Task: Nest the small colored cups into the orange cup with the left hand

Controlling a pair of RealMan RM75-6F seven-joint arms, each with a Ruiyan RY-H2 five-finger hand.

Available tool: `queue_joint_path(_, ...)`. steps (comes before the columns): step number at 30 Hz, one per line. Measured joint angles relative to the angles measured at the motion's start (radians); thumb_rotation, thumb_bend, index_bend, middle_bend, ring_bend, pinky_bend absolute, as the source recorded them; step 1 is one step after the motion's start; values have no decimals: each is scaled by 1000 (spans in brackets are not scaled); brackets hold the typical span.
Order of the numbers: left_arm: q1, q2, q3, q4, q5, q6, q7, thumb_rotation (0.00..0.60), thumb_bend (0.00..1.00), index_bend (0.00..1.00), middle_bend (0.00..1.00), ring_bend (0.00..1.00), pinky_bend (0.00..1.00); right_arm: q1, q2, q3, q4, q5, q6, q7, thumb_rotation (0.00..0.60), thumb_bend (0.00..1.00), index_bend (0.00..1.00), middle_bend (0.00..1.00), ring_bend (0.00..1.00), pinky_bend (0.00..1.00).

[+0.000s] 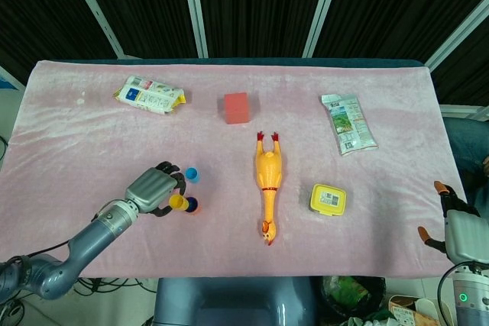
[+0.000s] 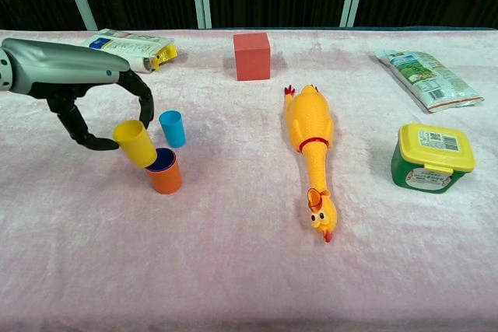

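Observation:
My left hand point(image 1: 155, 188) point(image 2: 78, 83) pinches a yellow cup point(image 1: 177, 201) point(image 2: 136, 143) and holds it tilted in the air, just left of and above the orange cup's rim. The orange cup point(image 1: 191, 206) point(image 2: 164, 176) stands upright with a dark blue cup nested inside it. A light blue cup point(image 1: 192, 174) point(image 2: 172, 128) stands just behind them. The pink cup is hidden by the hand and the yellow cup. My right hand point(image 1: 451, 223) hangs off the table's right front corner, holding nothing, fingers apart.
A yellow rubber chicken point(image 1: 267, 181) point(image 2: 311, 138) lies right of the cups. A red block point(image 1: 237, 108) sits behind, a yellow-lidded green tub point(image 1: 328, 198) to the right. A snack box point(image 1: 150, 95) lies at back left, a green packet point(image 1: 348, 123) at back right.

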Motion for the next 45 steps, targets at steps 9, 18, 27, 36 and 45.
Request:
queue_joint_path(9,-14,-43,-6,26,2,9,3,600,378,446,270,116,117,0,-1,-1,0,0,0,0,600,168,114,125,253,256)
queue_joint_path(18,-19,-50,-8,32,-6,13,-4,600,375,446,271,116,117,2,-1,-2,0,-2,-2,-2,600,172,114,125,253,256)
queue_joint_path(27,-30,-46,9,39,-44,-13,2,600,197,242,247,103,88,1,-1,0,-3,6,-1,-7,600,173,114,125,252,256)
queue_joint_path(36,-38,-22,18,6,-49,9,22,600,165,182,235,99,85,2,-2,0,-4,10,-2,-10,600,174,114,125,253,256)
queue_joint_path(45,-12,-26,-32,21,21,98,-24,600,211,250,235,99,85,2,-1,2,-7,16,-4,-9,600,174,114,125,253,256)
